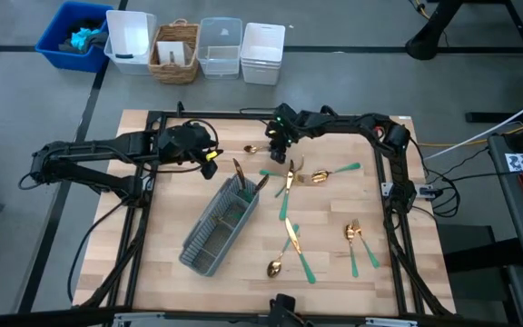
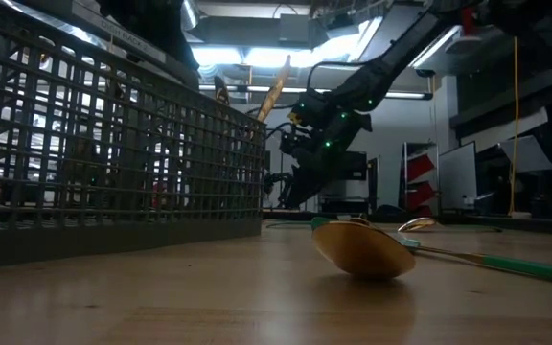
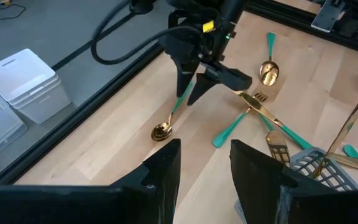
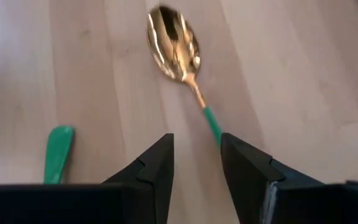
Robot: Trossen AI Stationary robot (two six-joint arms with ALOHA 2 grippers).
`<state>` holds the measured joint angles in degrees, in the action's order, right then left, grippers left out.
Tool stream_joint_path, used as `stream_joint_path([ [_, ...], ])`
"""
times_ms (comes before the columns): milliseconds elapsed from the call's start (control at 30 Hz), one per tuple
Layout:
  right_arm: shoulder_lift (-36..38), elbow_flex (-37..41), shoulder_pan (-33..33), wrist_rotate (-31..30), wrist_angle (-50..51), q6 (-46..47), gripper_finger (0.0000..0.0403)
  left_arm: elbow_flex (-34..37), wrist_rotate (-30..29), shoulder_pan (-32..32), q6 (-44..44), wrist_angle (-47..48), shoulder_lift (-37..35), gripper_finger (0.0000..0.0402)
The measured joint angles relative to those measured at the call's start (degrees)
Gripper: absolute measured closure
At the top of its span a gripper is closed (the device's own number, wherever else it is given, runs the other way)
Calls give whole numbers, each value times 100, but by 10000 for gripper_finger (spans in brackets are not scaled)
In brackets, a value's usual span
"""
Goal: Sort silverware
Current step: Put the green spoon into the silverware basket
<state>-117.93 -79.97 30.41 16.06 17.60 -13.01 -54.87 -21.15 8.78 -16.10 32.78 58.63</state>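
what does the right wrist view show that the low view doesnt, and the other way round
Only the right wrist view: the right gripper open over a spoon on the bare wood, the green handle between its fingers, plus a second green handle tip. Only the low view: the mesh caddy with pieces standing in it, and another spoon lying bowl-down close by. Both: the wooden table and the right arm.

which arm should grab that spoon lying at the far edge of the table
Right. The right gripper hangs open straddling the spoon handle, while the left gripper waits by the caddy.
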Motion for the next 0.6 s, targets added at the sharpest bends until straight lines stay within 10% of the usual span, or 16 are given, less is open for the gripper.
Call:
stream_joint_path([
  [600, -9, -81, 9, -934, 499, -16, 269, 2, 0, -2, -50, 1, 0, 273],
])
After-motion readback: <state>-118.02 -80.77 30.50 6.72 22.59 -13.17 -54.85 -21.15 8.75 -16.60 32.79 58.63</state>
